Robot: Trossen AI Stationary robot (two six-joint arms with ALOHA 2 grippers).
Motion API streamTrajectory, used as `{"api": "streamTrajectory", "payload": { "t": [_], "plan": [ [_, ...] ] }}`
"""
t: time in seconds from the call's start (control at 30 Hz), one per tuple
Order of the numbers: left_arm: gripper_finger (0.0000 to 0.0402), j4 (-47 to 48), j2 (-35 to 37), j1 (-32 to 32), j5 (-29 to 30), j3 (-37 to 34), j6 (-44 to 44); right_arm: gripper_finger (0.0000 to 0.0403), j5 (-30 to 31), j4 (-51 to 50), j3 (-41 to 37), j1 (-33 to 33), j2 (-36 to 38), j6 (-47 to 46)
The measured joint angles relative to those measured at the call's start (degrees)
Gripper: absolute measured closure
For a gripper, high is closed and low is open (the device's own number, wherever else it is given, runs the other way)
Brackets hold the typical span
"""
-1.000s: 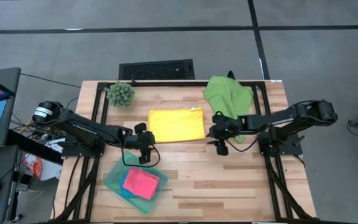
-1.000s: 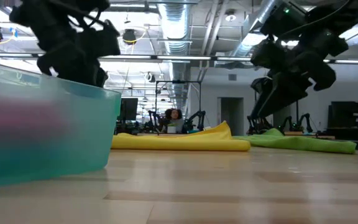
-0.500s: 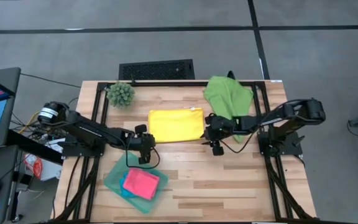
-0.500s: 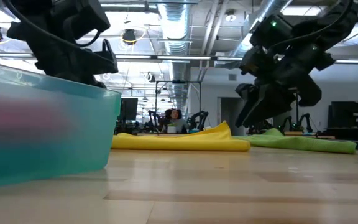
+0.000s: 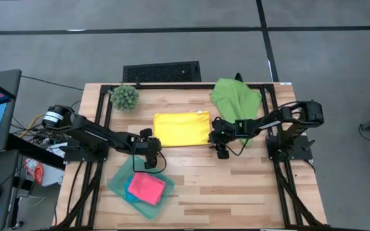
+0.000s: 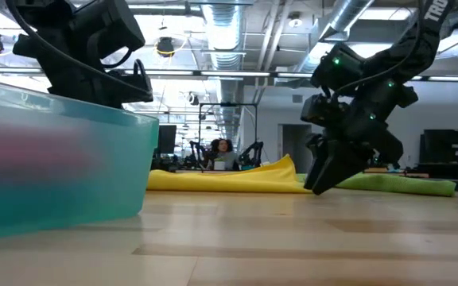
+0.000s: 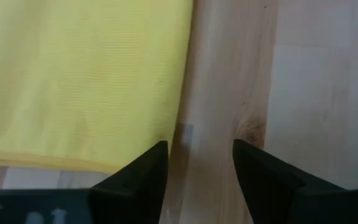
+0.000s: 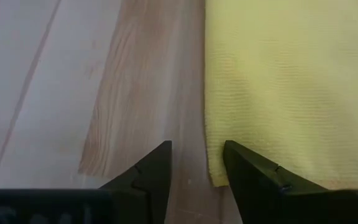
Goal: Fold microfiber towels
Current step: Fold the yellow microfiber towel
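Right end effector (image 5: 221, 145): hanging low at the near right corner of the yellow towel (image 5: 182, 128), fingers parted with nothing between them, one on bare wood, the other over the towel's edge (wrist view shows the corner sitting just off the gap).

Left end effector (image 5: 148, 151): hovering at the near left corner of the same towel, fingers likewise spread and empty, straddling the towel's side edge.

Yellow towel: lying flat and already folded to a rectangle at mid worktop (image 5: 236, 186), between the two arms.

Green towel (image 5: 236, 97): lying crumpled at the far right corner, unfolded.

Pink towel (image 5: 146, 188): sitting folded in the teal tray (image 5: 117, 187) at the near left, with a sliver of blue showing beneath it.

Plant (image 5: 124, 97): standing at the far left, well apart from the work.

Risks, as judged: either end effector may be closing on wood beside the corner and missing the cloth; a pinch catching only the top layer would be opening the fold; uneven lifting by the two arms would be skewing the next crease.

Change from the earlier frames: the right end effector has been travelling from over the green towel's edge down to the yellow towel's corner, narrowing slightly; the left one has been edging closer; towels and tray are lying as before.
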State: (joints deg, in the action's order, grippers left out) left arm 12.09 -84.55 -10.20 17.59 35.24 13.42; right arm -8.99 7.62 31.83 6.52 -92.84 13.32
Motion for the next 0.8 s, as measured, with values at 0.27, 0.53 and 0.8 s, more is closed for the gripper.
{"api": "streamTrajectory", "payload": {
  "t": [0.27,0.53,0.8],
  "plan": [
    [0.0263,0.4,0.0,1.7,-0.7,0.0,-0.5,0.0245,0.5,-0.6,-0.2,-0.1,1.4,-1.8],
    [0.0333,0.9,0.0,2.6,-2.5,0.0,-0.3,0.028,3.3,-1.7,-0.3,-0.5,2.0,-4.4],
    [0.0397,0.9,0.0,2.6,-4.9,0.0,1.9,0.0383,3.3,-2.6,-0.2,-0.8,2.2,-6.9]
  ]
}}
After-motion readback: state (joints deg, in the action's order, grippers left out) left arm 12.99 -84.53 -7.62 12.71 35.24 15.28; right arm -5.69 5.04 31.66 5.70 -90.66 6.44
